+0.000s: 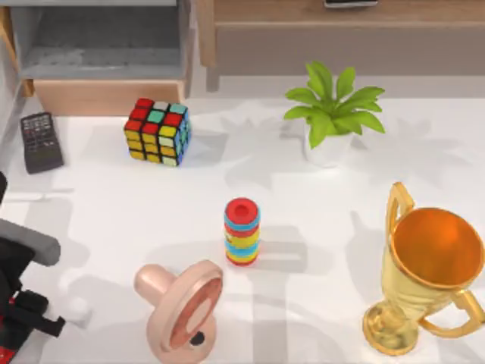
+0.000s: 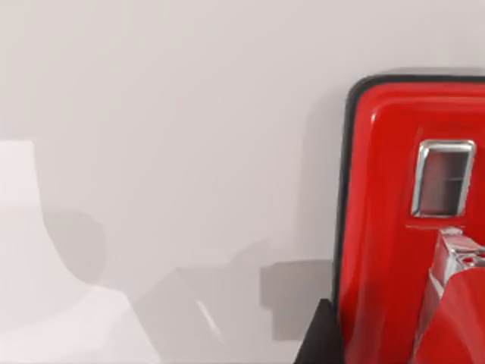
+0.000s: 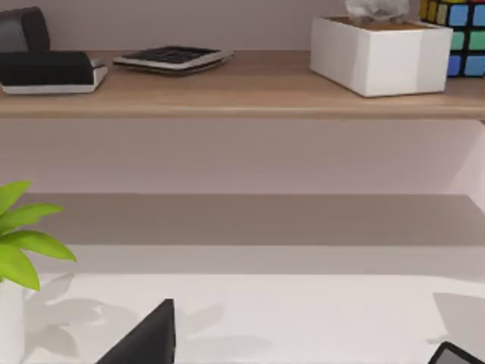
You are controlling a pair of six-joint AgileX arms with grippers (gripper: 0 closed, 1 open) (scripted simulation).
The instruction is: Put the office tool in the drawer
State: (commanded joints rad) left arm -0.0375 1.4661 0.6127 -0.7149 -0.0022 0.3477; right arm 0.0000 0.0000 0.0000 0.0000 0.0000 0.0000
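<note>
stapler: we see the small bright red stapler close under our left pincer, on white table
left pincer: closure, we cannot tell
drawer: grey-inside tan-front box drawer open, table's far left

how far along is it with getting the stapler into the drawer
Early. Done: the drawer at the table's far left already stands open, its grey inside bare. In hand: the left arm is at the table's near left corner, and its wrist view has the red stapler close up against the white table; a grip cannot be confirmed. Left: lifting the stapler, carrying it past the calculator and releasing it inside.
</note>
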